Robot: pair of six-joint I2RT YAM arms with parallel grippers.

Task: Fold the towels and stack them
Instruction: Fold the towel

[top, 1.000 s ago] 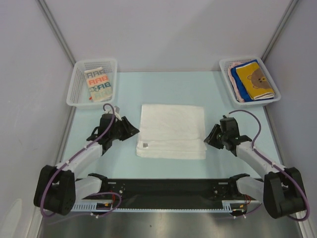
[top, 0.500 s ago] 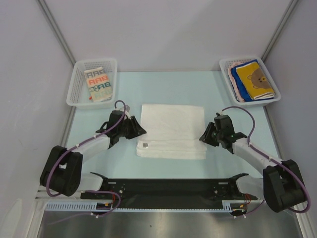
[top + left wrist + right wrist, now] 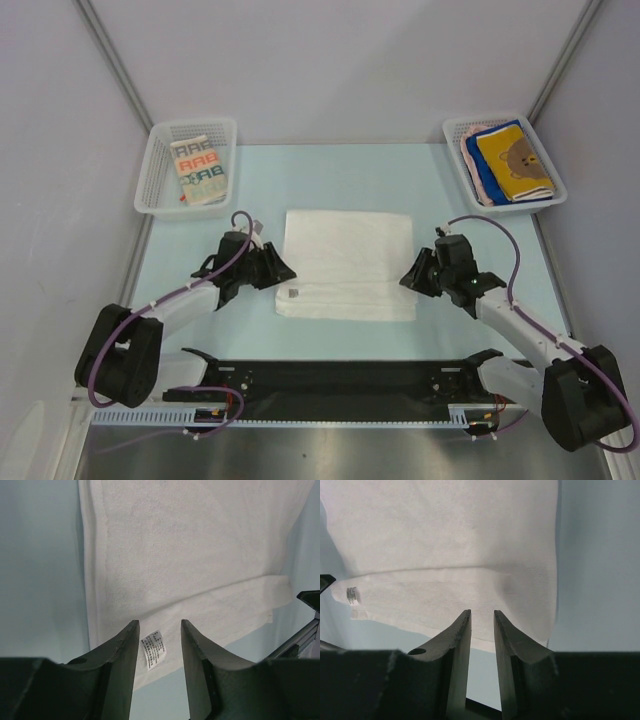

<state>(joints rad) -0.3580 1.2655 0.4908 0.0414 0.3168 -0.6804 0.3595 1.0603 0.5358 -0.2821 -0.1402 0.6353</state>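
Observation:
A plain white towel (image 3: 347, 262) lies folded in the middle of the table, its near strip doubled over, with a small label (image 3: 294, 294) at its near left corner. My left gripper (image 3: 281, 271) is open at the towel's left edge; in the left wrist view (image 3: 160, 630) the label (image 3: 154, 650) lies between its fingers. My right gripper (image 3: 407, 280) is open with a narrow gap at the towel's near right corner; the right wrist view (image 3: 482, 617) shows the towel (image 3: 445, 540) just ahead of its fingertips. Neither gripper holds anything.
A white mesh basket (image 3: 150, 178) at the back left holds the cream "RABBIT" towel (image 3: 198, 170). Another basket (image 3: 456, 155) at the back right holds the yellow-orange bear towel (image 3: 513, 160) on blue (image 3: 487, 172) and pinkish ones. A black rail (image 3: 340, 380) runs along the near edge.
Both grippers have moved inward, the left one to the towel's left edge and the right one to its near right corner. The towel has not moved.

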